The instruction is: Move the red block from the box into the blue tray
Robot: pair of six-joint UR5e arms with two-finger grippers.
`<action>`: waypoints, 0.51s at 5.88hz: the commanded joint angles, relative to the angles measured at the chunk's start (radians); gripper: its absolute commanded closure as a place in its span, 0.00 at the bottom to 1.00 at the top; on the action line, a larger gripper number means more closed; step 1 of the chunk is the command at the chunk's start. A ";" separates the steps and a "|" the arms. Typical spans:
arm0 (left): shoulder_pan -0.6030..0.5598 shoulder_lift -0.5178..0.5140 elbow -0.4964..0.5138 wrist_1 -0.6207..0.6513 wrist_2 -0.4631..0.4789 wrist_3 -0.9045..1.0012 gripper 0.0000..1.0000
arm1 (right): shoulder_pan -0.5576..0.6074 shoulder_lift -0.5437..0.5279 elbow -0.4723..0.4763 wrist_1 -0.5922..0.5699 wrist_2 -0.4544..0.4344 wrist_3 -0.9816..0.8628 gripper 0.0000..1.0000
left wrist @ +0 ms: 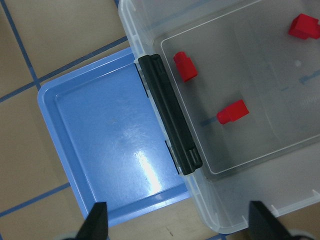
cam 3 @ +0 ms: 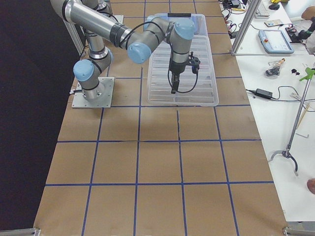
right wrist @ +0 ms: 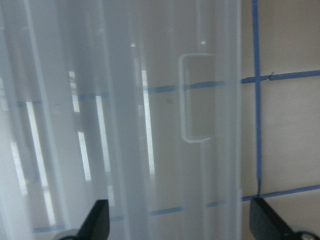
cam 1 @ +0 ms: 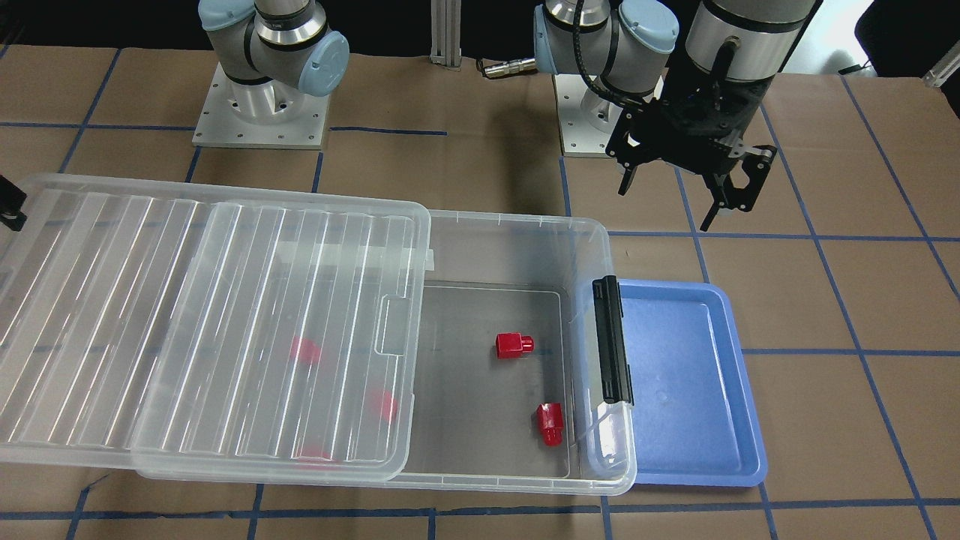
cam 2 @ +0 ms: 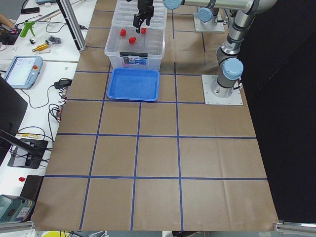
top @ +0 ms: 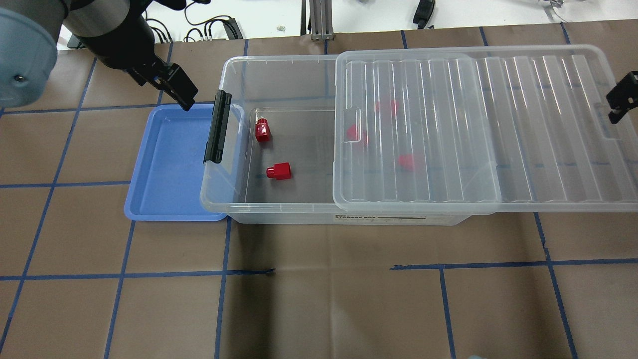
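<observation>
Two red blocks [cam 1: 514, 345] [cam 1: 550, 422] lie in the uncovered end of the clear box [cam 1: 517, 225]. They also show in the left wrist view [left wrist: 185, 66] [left wrist: 232, 111]. More red blocks [top: 356, 132] show blurred under the ribbed lid [top: 473, 129]. The blue tray [cam 1: 690, 390] sits empty against the box's black latch [cam 1: 613, 341]. My left gripper [cam 1: 671, 199] is open and empty, high above the tray and the latch end [left wrist: 180, 222]. My right gripper [right wrist: 180, 220] is open and empty, above the lid's far end [top: 620, 102].
The lid is slid sideways and overhangs the box end away from the tray. Brown paper with blue tape lines covers the table [top: 319, 289]. The two arm bases [cam 1: 262, 112] [cam 1: 600, 120] stand behind the box. Side benches hold tools and cables [cam 2: 29, 49].
</observation>
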 commanded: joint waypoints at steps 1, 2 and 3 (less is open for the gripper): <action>-0.023 -0.018 -0.022 0.007 0.008 0.316 0.01 | 0.199 -0.045 -0.037 0.113 0.096 0.312 0.00; -0.029 -0.035 -0.025 0.007 0.002 0.429 0.01 | 0.313 -0.045 -0.046 0.111 0.129 0.449 0.00; -0.042 -0.073 -0.040 0.010 -0.004 0.446 0.01 | 0.405 -0.038 -0.046 0.102 0.129 0.547 0.00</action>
